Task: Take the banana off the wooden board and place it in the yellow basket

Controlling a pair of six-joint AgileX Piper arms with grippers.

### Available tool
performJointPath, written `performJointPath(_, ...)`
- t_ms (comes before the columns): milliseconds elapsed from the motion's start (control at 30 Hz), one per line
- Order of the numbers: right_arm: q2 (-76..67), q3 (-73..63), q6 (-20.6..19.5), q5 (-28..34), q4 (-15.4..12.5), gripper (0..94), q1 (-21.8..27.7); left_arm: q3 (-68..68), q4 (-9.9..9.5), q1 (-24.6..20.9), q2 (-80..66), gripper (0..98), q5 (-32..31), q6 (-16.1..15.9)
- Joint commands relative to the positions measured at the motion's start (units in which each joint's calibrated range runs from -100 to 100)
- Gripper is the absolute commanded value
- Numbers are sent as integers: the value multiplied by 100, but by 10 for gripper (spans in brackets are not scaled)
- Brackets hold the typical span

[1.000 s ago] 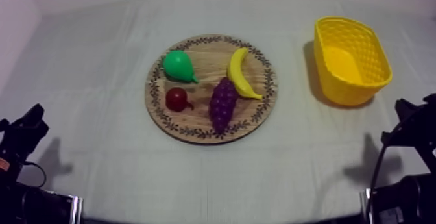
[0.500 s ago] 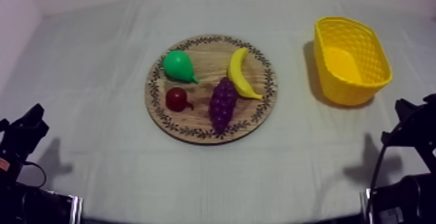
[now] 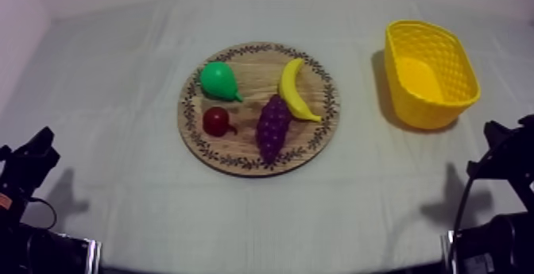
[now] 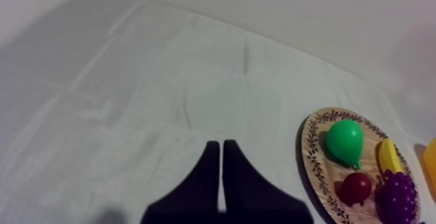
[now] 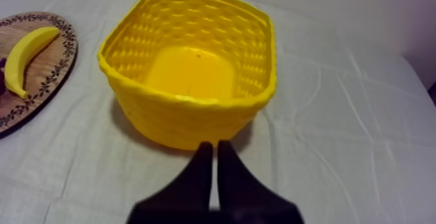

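The yellow banana (image 3: 295, 91) lies on the right half of the round wooden board (image 3: 258, 160), next to the purple grapes (image 3: 272, 127). The yellow basket (image 3: 430, 72) stands at the table's right, with nothing inside it. My left gripper (image 3: 32, 160) rests low at the left edge, and in its wrist view its fingers (image 4: 218, 150) lie together as a narrow wedge over bare cloth. My right gripper (image 3: 502, 146) rests low at the right edge; its fingers (image 5: 213, 150) are shut on nothing just in front of the basket (image 5: 188, 64). The banana (image 5: 24, 53) shows beside the basket.
A green pear (image 3: 218, 81) and a small red fruit (image 3: 216, 121) occupy the board's left half. Grey-white cloth covers the table, with open room in front of the board and between board and basket.
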Motion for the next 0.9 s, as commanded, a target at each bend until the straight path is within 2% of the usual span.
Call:
performJointPath(0,-1,5,1,-4,-1,7,-1,3,-1,-1,-3,1,-2,-1)
performJointPath(267,4,5,-14,84,11,7,-97,3,-1,-1,-3,1,-2,-1)
performJointPath(433,693,-393,-246,-62,279,7,-328,3,-1,-1,-3,1,-2,-1)
performJointPath(567,1866,-1607,-322,92,263,7,-264,3,-1,-1,-3,1,-2,-1)
performJointPath(700,3148,-3240,-463,515,260,7,-239,3,-1,-1,-3,1,-2,-1)
performJointPath(867,4383,-5118,-915,1020,517,7,-528,3,-1,-1,-3,1,-2,-1)
